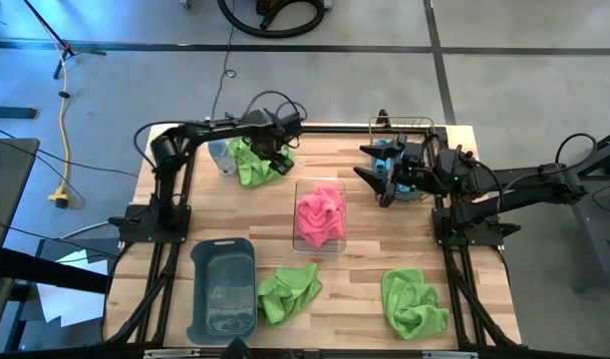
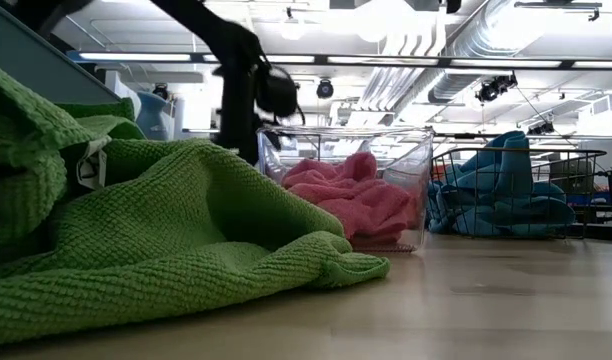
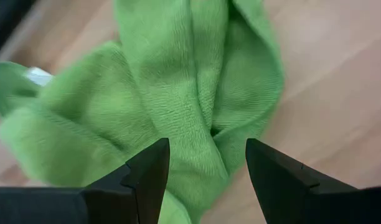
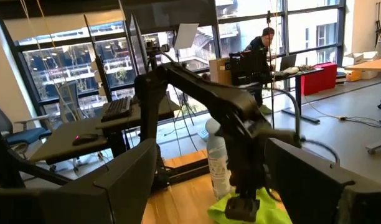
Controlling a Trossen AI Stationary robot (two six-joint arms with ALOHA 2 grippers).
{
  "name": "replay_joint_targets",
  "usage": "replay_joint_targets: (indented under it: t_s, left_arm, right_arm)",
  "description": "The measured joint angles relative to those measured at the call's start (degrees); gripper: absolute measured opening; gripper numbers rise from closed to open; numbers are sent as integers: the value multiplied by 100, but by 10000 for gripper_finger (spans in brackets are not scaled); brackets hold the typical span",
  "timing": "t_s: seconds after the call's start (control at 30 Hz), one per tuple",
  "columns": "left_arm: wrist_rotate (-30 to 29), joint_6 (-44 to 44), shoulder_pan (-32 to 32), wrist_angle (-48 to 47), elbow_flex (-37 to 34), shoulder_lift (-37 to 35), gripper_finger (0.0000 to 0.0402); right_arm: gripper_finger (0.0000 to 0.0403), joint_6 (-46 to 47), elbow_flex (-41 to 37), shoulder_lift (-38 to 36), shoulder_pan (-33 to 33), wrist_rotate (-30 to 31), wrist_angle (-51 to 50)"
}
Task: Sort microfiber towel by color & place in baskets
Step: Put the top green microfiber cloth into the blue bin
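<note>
A lime green towel (image 1: pixel 253 165) lies crumpled on the table at the far left, and fills the left wrist view (image 3: pixel 178 106). My left gripper (image 1: pixel 279 155) (image 3: pixel 206 163) is open right over it, with a raised fold between its fingers; I see no touch. My right gripper (image 1: pixel 373 181) (image 4: pixel 209 186) is open and held level beside the wire-mesh basket (image 1: pixel 430 128), which holds blue towels (image 1: pixel 393 162) (image 2: pixel 506 185). A pink towel (image 1: pixel 320 212) (image 2: pixel 351 195) lies in the clear bin (image 1: pixel 297 189). Two more green towels (image 1: pixel 289 291) (image 1: pixel 415 302) lie near the table's near edge.
The dark grey tub (image 1: pixel 223 289) stands at the near left with no towel in it. A pale blue bottle (image 1: pixel 220 155) (image 4: pixel 216 158) stands just left of the far green towel. One near green towel (image 2: pixel 166 230) fills the front of the low view. A person stands far off in the room (image 4: pixel 262 40).
</note>
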Motion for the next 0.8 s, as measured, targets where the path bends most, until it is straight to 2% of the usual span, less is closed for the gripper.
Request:
replay_joint_targets:
  t_s: [0.07,0.23,0.5,0.67,0.8]
  left_arm:
    - [-9,20,-2,7,0,199,200]
    - [-611,-2,16,12,2,385,200]
    - [-595,161,-2,-6,2,332,200]
    - [-667,391,-185,41,2,64,200]
    - [-1299,144,-513,292,-136,-239,200]
  right_arm:
    - [296,1,0,2,0,0,-26]
    - [296,55,0,2,0,-2,-41]
    - [296,43,0,2,0,-2,-58]
    - [296,42,0,2,0,-4,-180]
    - [296,71,0,2,0,-4,-292]
